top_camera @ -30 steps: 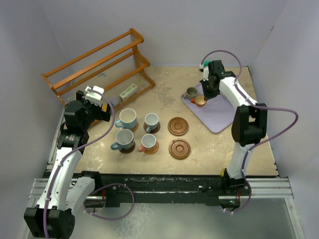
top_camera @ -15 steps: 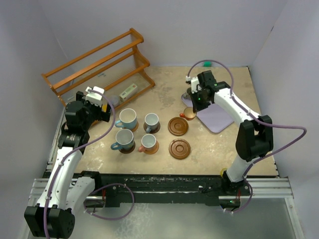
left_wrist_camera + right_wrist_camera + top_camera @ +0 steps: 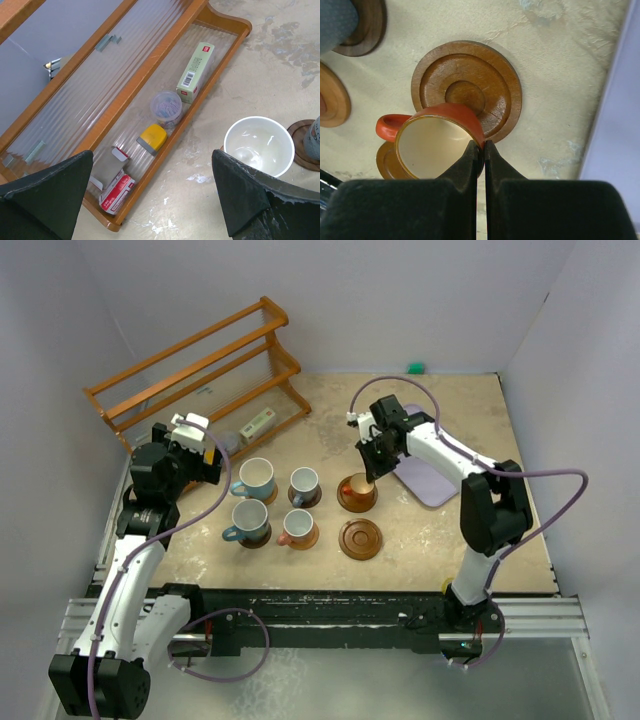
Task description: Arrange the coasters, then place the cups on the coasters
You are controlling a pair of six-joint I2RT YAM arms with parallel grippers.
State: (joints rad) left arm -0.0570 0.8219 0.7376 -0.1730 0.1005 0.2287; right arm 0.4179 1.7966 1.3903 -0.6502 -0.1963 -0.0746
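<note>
top view: right gripper (image 3: pixel 367 473) clenched on orange cup (image 3: pixel 356 486) over centre coaster (image 3: pixel 346 505); left gripper (image 3: pixel 196 432) released, at left by rack (image 3: pixel 200 370). left wrist: pale-lined cup (image 3: pixel 258 146) lower right. right wrist: fingers (image 3: pixel 469 167) pinch the orange cup's rim, frame centre.

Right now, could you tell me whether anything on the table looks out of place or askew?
Nothing looks spilled or broken. Only the orange cup is unsettled: the right claw pinches its rim over a grooved coaster; I cannot tell whether it touches. The other four cups stand upright on theirs.
</note>
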